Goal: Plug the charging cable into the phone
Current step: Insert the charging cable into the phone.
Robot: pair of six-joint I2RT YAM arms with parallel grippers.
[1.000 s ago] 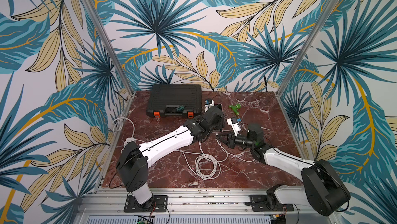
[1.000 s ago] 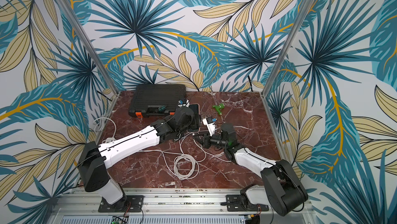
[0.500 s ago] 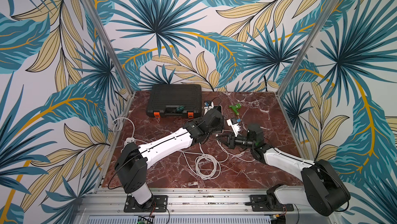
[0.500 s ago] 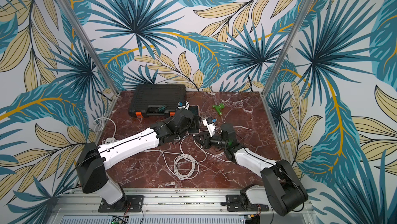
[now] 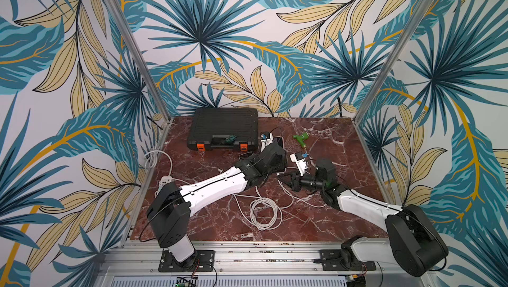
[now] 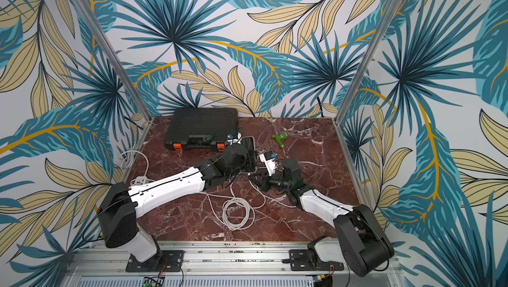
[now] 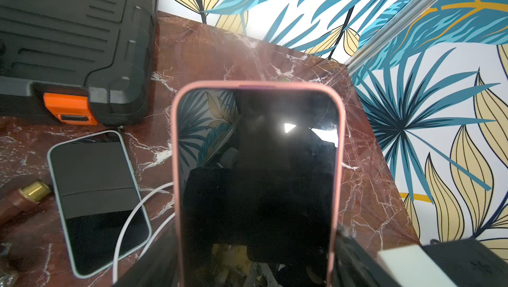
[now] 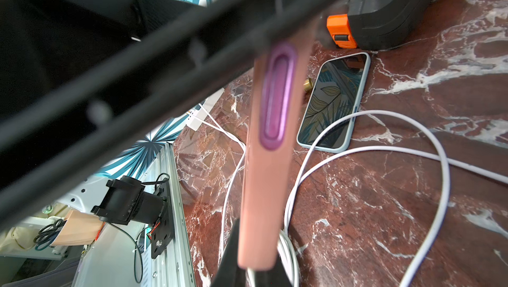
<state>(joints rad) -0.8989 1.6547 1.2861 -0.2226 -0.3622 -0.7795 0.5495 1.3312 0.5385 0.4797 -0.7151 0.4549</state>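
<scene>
Moved since earlier frame: the two wrists have crept closer together, the left one slightly toward the front edge and the right one leftward. Neither set of jaws has changed.
power strip (image 5: 165,181): white, at the left edge of the marble table (image 5: 330,216).
toolbox (image 5: 223,128): black with orange latches, closed, back left.
second phone (image 7: 99,203): light-blue case, flat on the marble, screen up, just in front of the toolbox's latch. A white lead curves past its lower corner.
left gripper (image 7: 253,258): clamped across the lower part of the pink-cased phone (image 7: 258,161), one finger on each long side. The phone is raised off the table with its dark screen toward the wrist camera.
cable coil (image 5: 264,214): loose loops on the marble, in front of both grippers.
right gripper (image 8: 254,274): clenched on the white charging cable (image 8: 286,211), fingertips right at the pink phone's lower end.
port: hidden by the fingers, so I cannot tell whether the plug is seated.
white block (image 5: 300,161): behind the right wrist.
green tool (image 5: 301,137): farther back.
</scene>
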